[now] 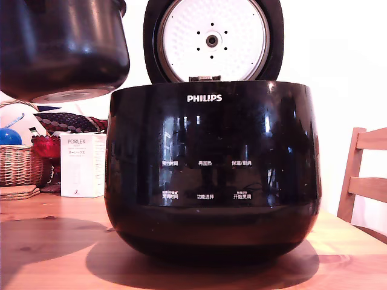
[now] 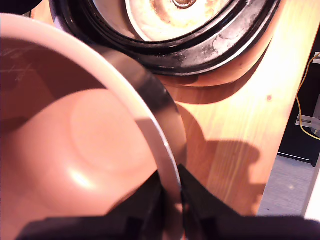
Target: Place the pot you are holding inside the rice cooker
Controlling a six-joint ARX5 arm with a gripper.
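I am holding the pot point(image 1: 63, 48) up in the air, at the exterior view's upper left, well clear of the bench point(image 1: 48, 241). Its flat grey base is showing from below, slightly tilted. It is hanging beside the rice cooker point(image 1: 211, 169) and above the level of the cooker's top edge, not over the opening. In the wrist view my claw point(image 2: 172, 200) is pinching the pot's rim point(image 2: 150, 130), one dark finger point(image 2: 145, 200) sitting inside the wall and the other outside it, with the thin rim squeezed between them. The pot's inside is looking smooth and reddish-brown from there, with a faint round patch at the bottom.

The rice cooker is standing on the wooden bench with its lid point(image 1: 213, 39) swung up at the back, the dimpled white inner plate facing forward. Its glossy black front is carrying the white PHILIPS logo and two rows of small white labels. From the wrist view I am seeing part of the cooker's open mouth point(image 2: 200, 45) just beyond the pot, a black ring around a pale, stained floor.

Behind the pot, at the exterior view's left, a white box point(image 1: 83, 164) marked PORLEX is standing near a wicker basket point(image 1: 18, 163) and a red object point(image 1: 46, 147). A wooden chair point(image 1: 366, 181) is showing at the exterior view's right edge.
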